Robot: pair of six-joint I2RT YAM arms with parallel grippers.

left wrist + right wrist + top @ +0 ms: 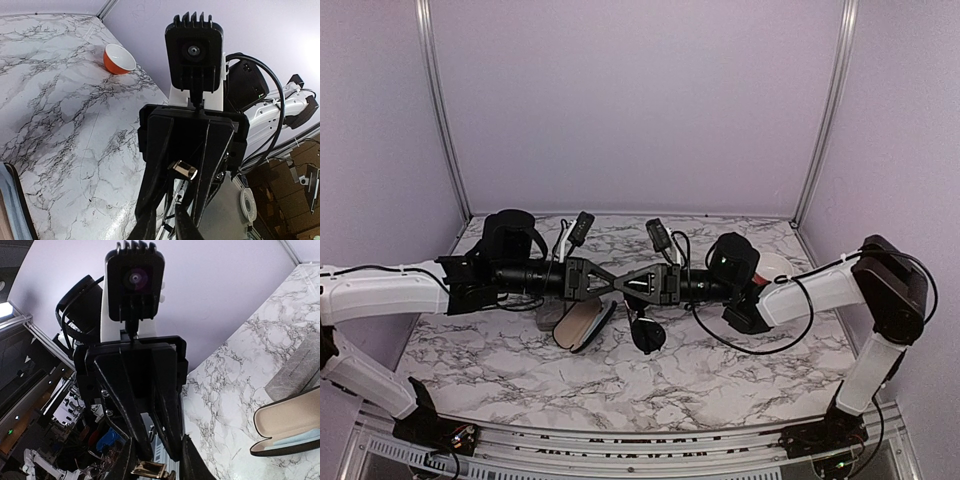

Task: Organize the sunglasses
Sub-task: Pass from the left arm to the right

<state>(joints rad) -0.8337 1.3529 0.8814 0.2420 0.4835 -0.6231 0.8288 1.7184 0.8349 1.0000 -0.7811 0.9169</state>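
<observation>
My left gripper (614,283) and right gripper (626,283) meet tip to tip above the middle of the table. A black pair of sunglasses (645,335) hangs just below them, with a thin wire running up to the fingertips. In the right wrist view my right gripper (152,467) has its jaws nearly closed around a small brass-coloured piece (150,470) of the frame. In the left wrist view my left gripper (167,222) is narrowed on thin black wires, and the brass-coloured piece (182,170) shows just beyond its tips. No other sunglasses are in view.
An open black case (582,322) with a beige lining lies under the left gripper, and a grey case (295,372) lies beside it. An orange bowl (119,58) stands at the right, near the right wall. The enclosure walls stand around the marble table (720,380).
</observation>
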